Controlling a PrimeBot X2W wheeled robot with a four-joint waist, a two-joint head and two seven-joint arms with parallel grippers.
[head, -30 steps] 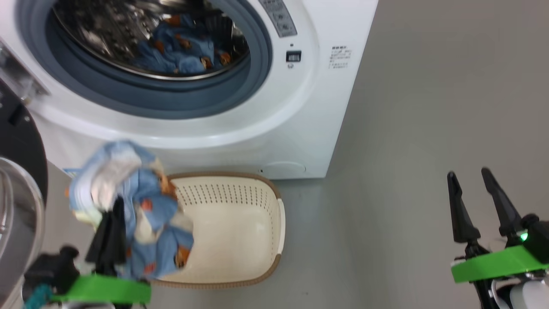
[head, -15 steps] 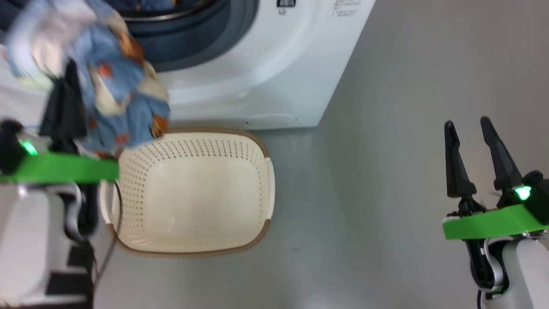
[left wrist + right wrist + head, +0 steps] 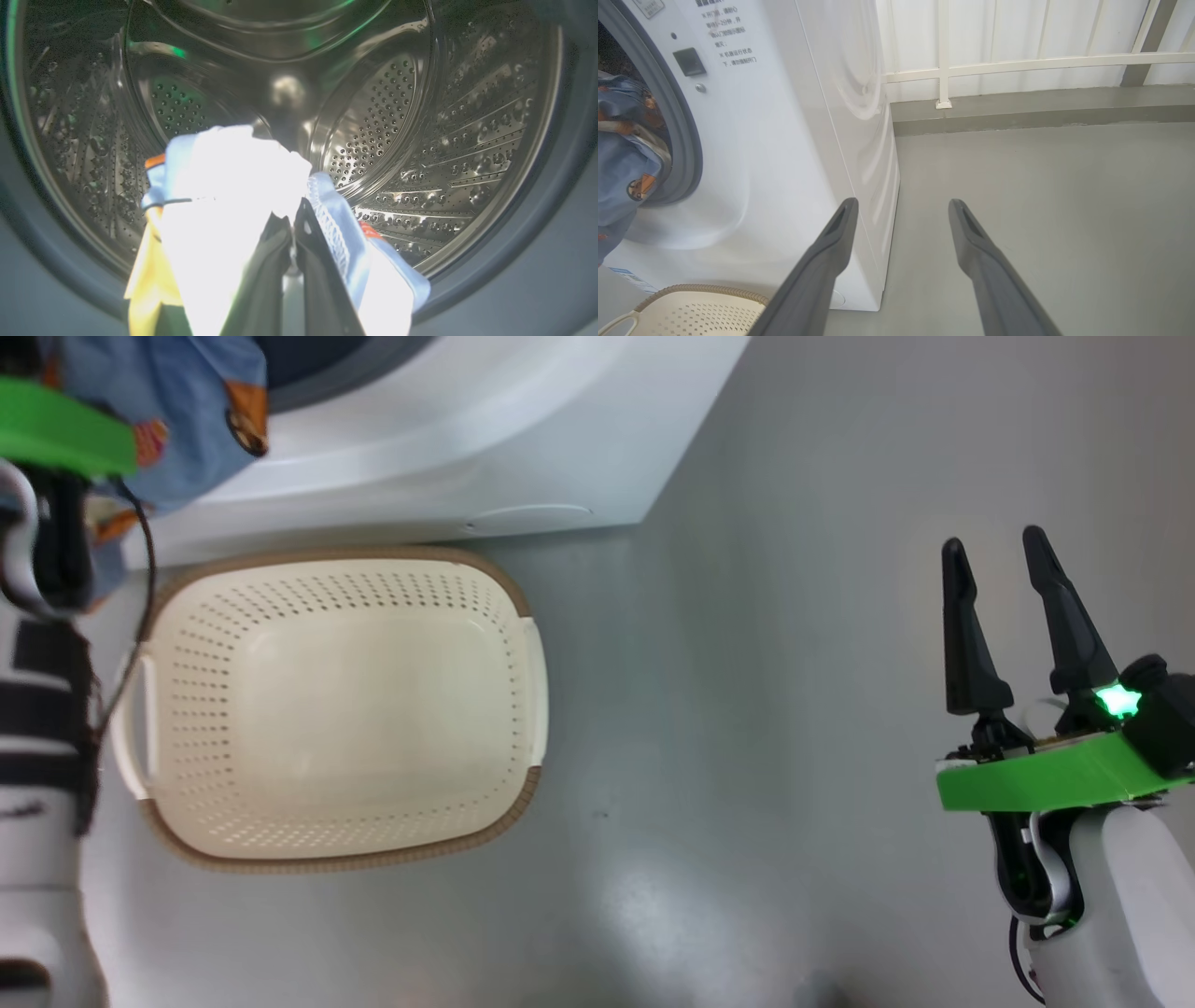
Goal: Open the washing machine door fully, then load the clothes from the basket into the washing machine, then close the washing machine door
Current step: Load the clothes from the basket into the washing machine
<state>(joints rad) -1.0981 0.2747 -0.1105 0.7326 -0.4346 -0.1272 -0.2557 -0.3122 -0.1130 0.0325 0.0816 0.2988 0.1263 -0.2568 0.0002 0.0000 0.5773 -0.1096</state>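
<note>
With left tool (image 3: 292,214) pinched shut on one of the clothes (image 3: 224,186), faced the open drum (image 3: 467,140) dead ahead at 12 o'clock.

Saw that garment bunched over the tool's end, draped mostly toward 9 o'clock and hanging to 6, right at the mouth of the washing machine (image 3: 467,448), ringed by the grey gasket (image 3: 514,280). Judged the coming move a straight push along the tool's own long axis toward 12, with release only past the lip. Noted right tool (image 3: 991,541) spread wide and holding nothing, well apart at 3 o'clock in the head view, the basket (image 3: 327,555) at its 9 o'clock showing no cloth. Reckoned the left arm far nearer.
</note>
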